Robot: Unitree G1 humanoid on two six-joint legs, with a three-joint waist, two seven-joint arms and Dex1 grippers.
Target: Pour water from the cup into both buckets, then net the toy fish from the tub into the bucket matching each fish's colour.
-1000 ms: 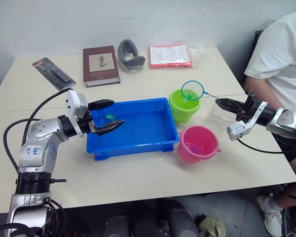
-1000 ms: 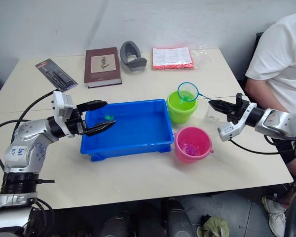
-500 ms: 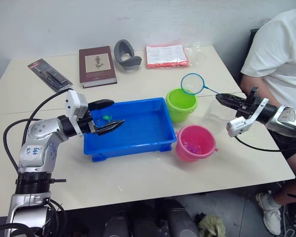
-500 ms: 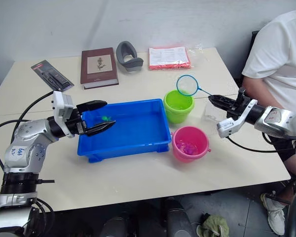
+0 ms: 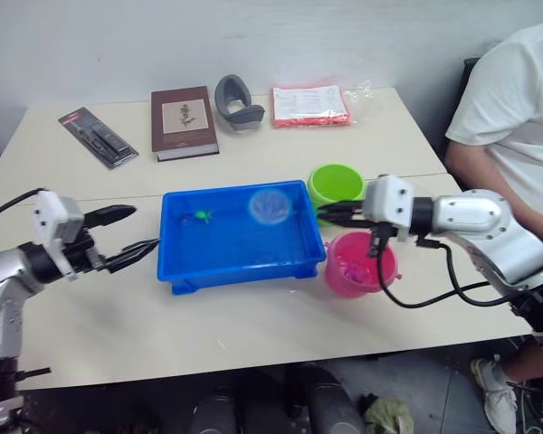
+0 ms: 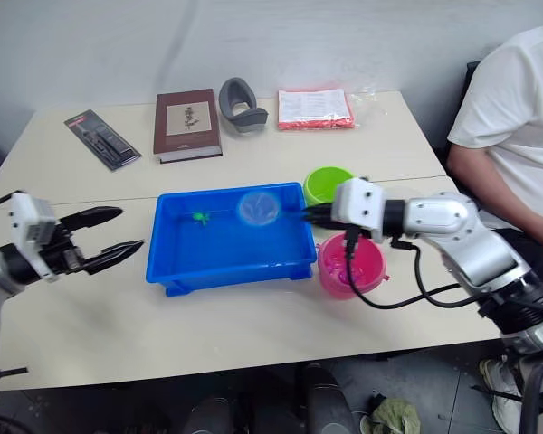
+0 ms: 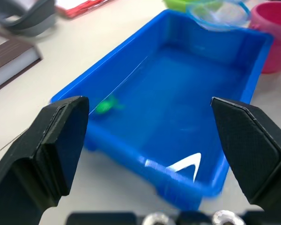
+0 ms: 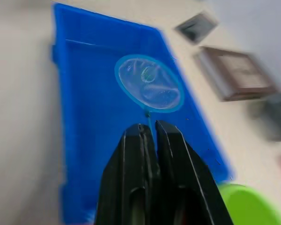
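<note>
The blue tub (image 5: 240,240) sits mid-table with one green toy fish (image 5: 201,215) near its far left corner. My right gripper (image 5: 324,211) is shut on the handle of a small blue-rimmed net, whose hoop (image 5: 270,206) hovers over the tub's far right part. The lime green bucket (image 5: 337,183) stands just behind that gripper. The pink bucket (image 5: 362,262) is below it, with pinkish shapes inside. My left gripper (image 5: 143,228) is open, a short way left of the tub and holding nothing. The cup is hidden.
Along the table's far side lie a brown book (image 5: 184,120), a grey curved object (image 5: 238,98), a red-printed packet (image 5: 312,104) and a black package (image 5: 98,136). A person in a white shirt (image 5: 511,99) sits at the right edge. My right arm's cable loops over the pink bucket.
My right arm has swung left, carrying the net from above the green bucket to over the tub. My left gripper has drawn back leftward, off the tub's left edge.
</note>
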